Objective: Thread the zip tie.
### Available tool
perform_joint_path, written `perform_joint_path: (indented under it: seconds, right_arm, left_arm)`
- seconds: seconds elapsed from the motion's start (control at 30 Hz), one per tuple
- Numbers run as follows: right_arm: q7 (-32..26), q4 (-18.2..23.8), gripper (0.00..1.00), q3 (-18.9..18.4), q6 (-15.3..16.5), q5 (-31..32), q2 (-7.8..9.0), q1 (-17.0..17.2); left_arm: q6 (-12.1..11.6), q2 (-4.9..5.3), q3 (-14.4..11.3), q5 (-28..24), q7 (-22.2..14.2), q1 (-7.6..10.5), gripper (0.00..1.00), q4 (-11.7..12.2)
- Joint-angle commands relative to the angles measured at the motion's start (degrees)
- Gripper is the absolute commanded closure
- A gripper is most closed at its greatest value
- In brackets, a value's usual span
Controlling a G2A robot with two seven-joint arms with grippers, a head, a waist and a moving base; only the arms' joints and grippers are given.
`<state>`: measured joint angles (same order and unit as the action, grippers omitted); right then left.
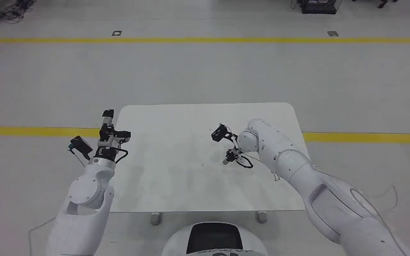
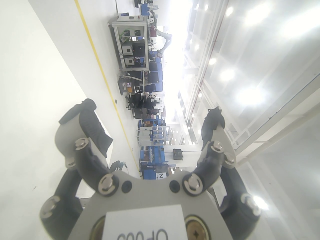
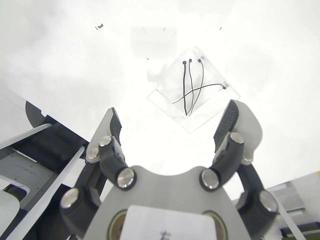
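Note:
Several black zip ties (image 3: pixel 191 88) lie loose and crossed inside a clear square tray (image 3: pixel 162 102) on the white table (image 3: pixel 62 56). My right gripper (image 3: pixel 172 121) hangs above the table just short of the tray, open, with nothing between its ribbed pads (image 3: pixel 226 121). From above, the right gripper (image 1: pixel 232 153) is over the table's middle right. My left gripper (image 2: pixel 150 111) is open and empty, raised and pointing out toward the room; in the top view the left gripper (image 1: pixel 108 123) sits at the table's left edge (image 1: pixel 119 147).
A few small dark specks (image 3: pixel 100 26) lie on the table beyond the tray. The table top (image 1: pixel 166 179) is bare white between the two arms. A yellow floor line (image 1: pixel 38 131) runs behind the table.

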<state>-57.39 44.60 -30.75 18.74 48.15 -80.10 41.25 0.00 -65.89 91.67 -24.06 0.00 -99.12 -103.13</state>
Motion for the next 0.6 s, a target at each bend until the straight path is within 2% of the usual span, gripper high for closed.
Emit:
perform_joint_path:
  seconds: [0.0, 0.17, 0.2, 0.3, 0.57]
  right_arm:
    - [-0.1, 0.0, 0.00, -0.3, 0.0, 0.2, 0.08, 0.0]
    - [-0.3, 0.1, 0.00, -0.8, -0.4, 0.7, 0.09, -0.1]
    - [-0.3, 0.2, 0.10, -0.9, -0.5, 0.8, 0.11, -0.2]
    - [-0.4, 0.4, 0.48, -1.3, -0.6, 1.1, 0.21, -0.3]
    - [-0.2, 0.1, 0.60, -2.1, -0.6, 1.7, 0.22, -0.1]
  left_arm:
    - [0.0, 0.00, 0.0, 0.0, 0.0, 0.00, 0.00, 0.0]
    - [0.0, 0.00, 0.0, 0.0, 0.0, 0.00, 0.00, 0.0]
    - [0.0, 0.00, 0.0, 0.0, 0.0, 0.00, 0.00, 0.0]
    - [0.0, 0.00, 0.0, 0.0, 0.0, 0.00, 0.00, 0.0]
    - [0.0, 0.00, 0.0, 0.0, 0.0, 0.00, 0.00, 0.0]
